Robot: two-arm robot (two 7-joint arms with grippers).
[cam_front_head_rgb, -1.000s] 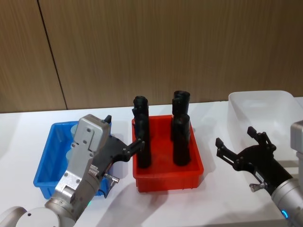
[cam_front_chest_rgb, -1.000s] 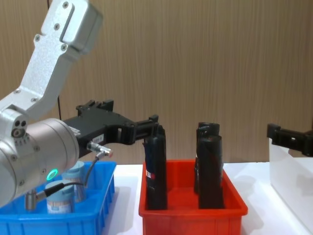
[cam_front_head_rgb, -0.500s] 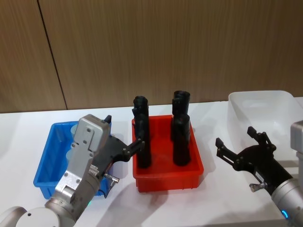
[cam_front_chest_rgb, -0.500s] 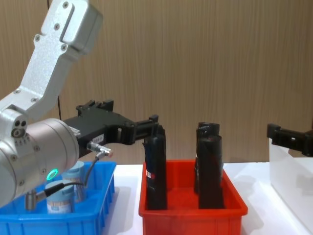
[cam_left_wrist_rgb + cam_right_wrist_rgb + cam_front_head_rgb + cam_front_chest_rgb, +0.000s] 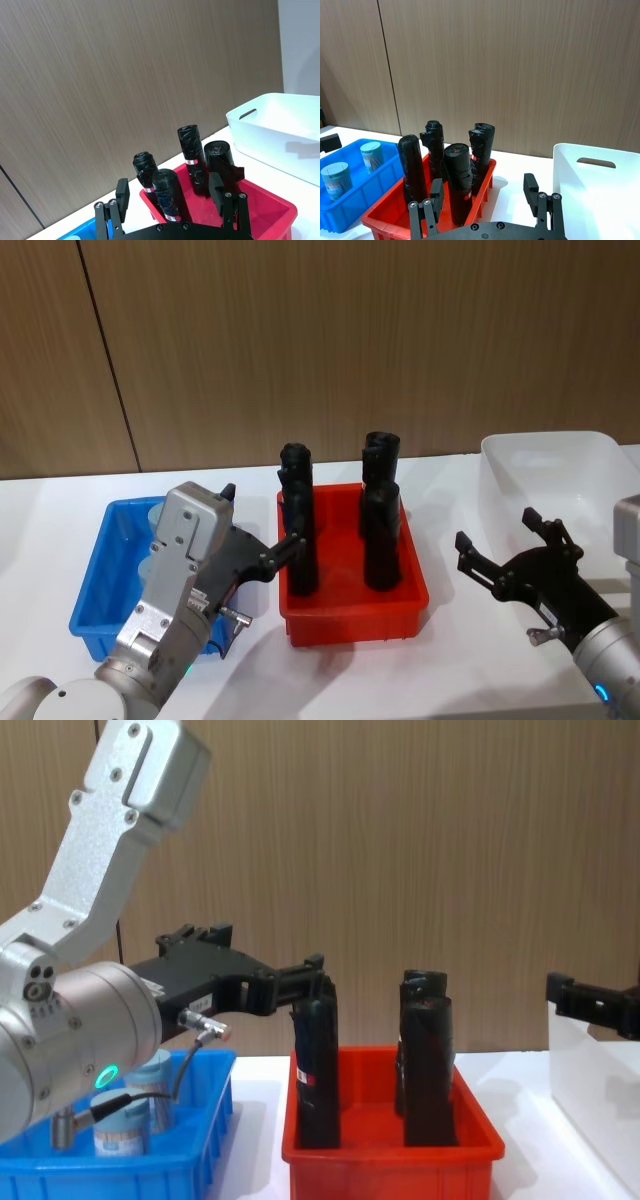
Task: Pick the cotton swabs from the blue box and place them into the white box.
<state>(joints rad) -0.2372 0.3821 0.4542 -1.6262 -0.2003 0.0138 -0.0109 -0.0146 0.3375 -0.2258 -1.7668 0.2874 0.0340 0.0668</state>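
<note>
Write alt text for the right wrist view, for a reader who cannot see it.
The open right gripper hovers over a white table, facing three bins. Two cotton swab jars stand in the blue box, four upright black rolls stand in the red bin beside it, and the white box sits on the red bin's other side.

Bright, even light from above; soft, short shadows on the white table (image 5: 445, 660) beside the red bin (image 5: 350, 625).

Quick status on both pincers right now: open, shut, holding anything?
Left pincer: open, holding nothing.
Right pincer: open, holding nothing.
</note>
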